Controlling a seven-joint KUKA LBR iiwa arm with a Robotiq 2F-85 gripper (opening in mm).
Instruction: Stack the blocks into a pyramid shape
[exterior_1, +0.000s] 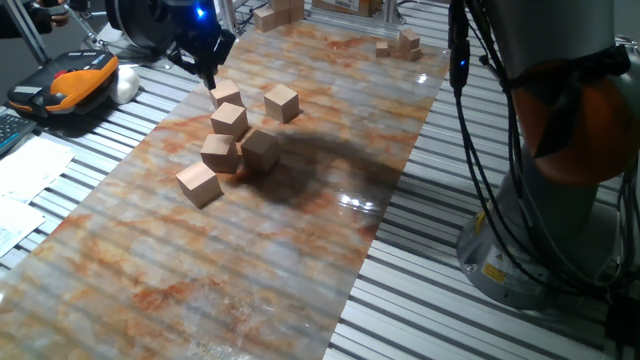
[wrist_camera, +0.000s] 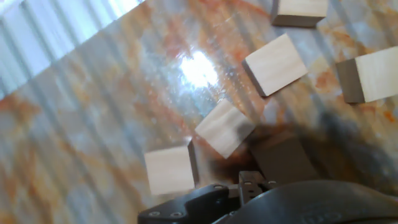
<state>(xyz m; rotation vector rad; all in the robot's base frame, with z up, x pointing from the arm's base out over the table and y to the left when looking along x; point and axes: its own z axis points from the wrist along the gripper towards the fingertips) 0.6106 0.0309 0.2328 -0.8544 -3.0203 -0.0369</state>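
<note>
Six light-tan wooden cubes lie in a loose cluster on the marbled mat at the left. They are the far-left cube (exterior_1: 228, 95), the far-right cube (exterior_1: 282, 102), a middle cube (exterior_1: 229, 120), two lower cubes (exterior_1: 219, 153) (exterior_1: 260, 148), and the nearest cube (exterior_1: 199, 184). I see none stacked on another. My gripper (exterior_1: 211, 82) hangs high above the mat, its fingers drawn to a narrow point and holding nothing. The hand view shows the gripper body (wrist_camera: 249, 196) at the bottom and cubes (wrist_camera: 169, 169) (wrist_camera: 225, 127) (wrist_camera: 275, 64) below it. One cube (wrist_camera: 283, 158) lies in shadow.
Smaller wooden pieces (exterior_1: 400, 45) are heaped at the mat's far end, with more by the back edge (exterior_1: 280, 12). An orange-and-black device (exterior_1: 75, 82) and papers (exterior_1: 25, 175) lie left of the mat. The arm's base (exterior_1: 560, 200) and cables (exterior_1: 470, 120) stand at the right.
</note>
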